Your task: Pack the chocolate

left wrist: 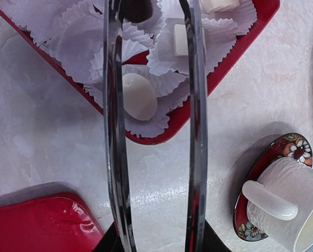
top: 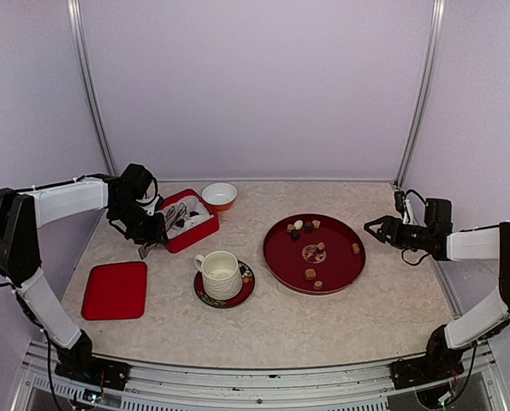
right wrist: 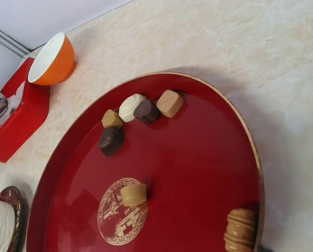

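Note:
Several chocolate pieces (top: 298,227), dark, tan and white, lie on the round red tray (top: 336,267). The right wrist view shows a cluster (right wrist: 141,109) at the tray's far side, one tan piece (right wrist: 133,193) on the gold emblem and a ribbed tan piece (right wrist: 240,231) near the rim. My left gripper (top: 148,231) is partly open around metal tongs (left wrist: 113,131), held over the red box (top: 197,236) with paper liners. A white piece (left wrist: 139,96) lies in a liner between the open tong arms. My right gripper (top: 376,229) is open and empty, just right of the tray.
A white cup (top: 221,272) stands on a flowered saucer (top: 243,292) in front of the box. The red box lid (top: 115,290) lies at the front left. An orange bowl (top: 219,195) sits behind the box. The back wall is close behind.

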